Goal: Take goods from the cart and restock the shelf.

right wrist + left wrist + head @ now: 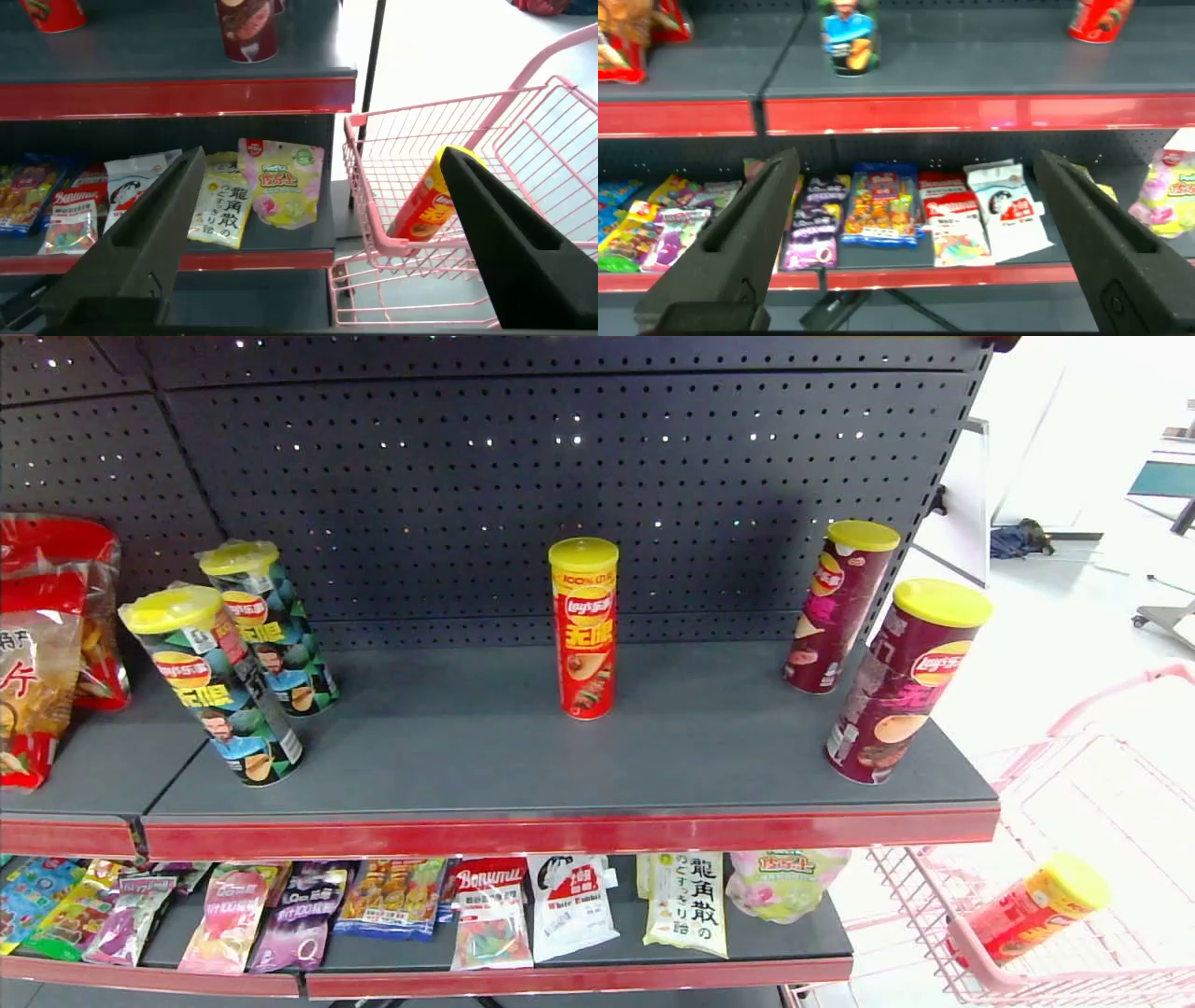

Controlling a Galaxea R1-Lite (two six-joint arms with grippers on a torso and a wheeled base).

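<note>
head view gives you the red can with a yellow lid lying tilted in the pink cart, against its corner nearest the shelf. the cart stands just beside the shelf's right end. on the upper board you have another red can standing upright in the middle. two maroon cans stand at the right end and two dark patterned cans toward the left, with snack bags beyond them. flat packets lie in a row on the board below.

your right gripper is spread wide and holds nothing. it sits low in front of the lower board, and the can in the cart is off beside one finger. your left gripper is also spread wide and empty, facing the packets on the lower board.
</note>
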